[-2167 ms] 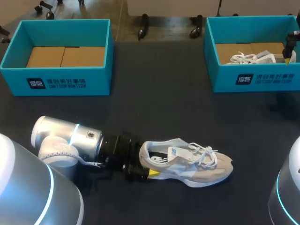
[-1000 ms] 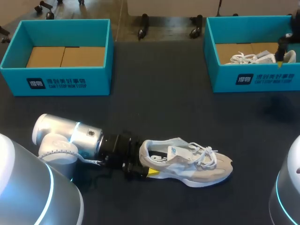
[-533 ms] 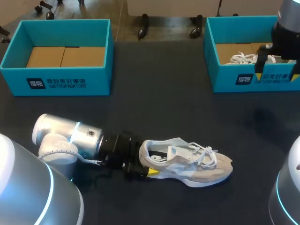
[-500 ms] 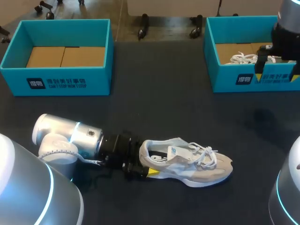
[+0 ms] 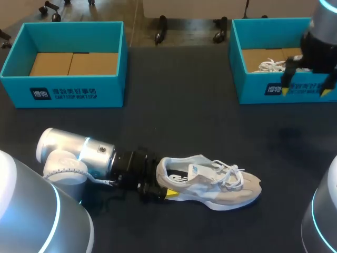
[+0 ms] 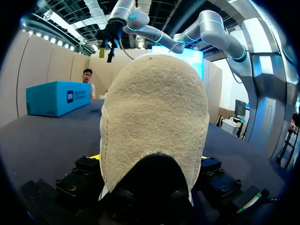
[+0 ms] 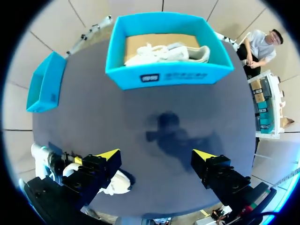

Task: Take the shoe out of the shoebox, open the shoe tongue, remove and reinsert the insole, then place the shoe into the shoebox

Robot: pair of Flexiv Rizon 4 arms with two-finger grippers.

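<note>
the left gripper [image 5: 164,183] pinches the heel of the shoe [image 5: 226,190], which sits on its sole on the table [image 5: 179,121], toe pointing to my right. the step in hand looks like opening the tongue [image 5: 196,171]. that heel grip should be firm, so the shoe cannot slide. further off, the right gripper [image 5: 308,91] hangs with jaws spread wide above the table, just before the right box [image 5: 253,90], well apart from the shoe. it should come down over the laces [image 5: 230,176], narrow its jaws, take the tongue's tip alone and draw it gently toward the toe.
</note>
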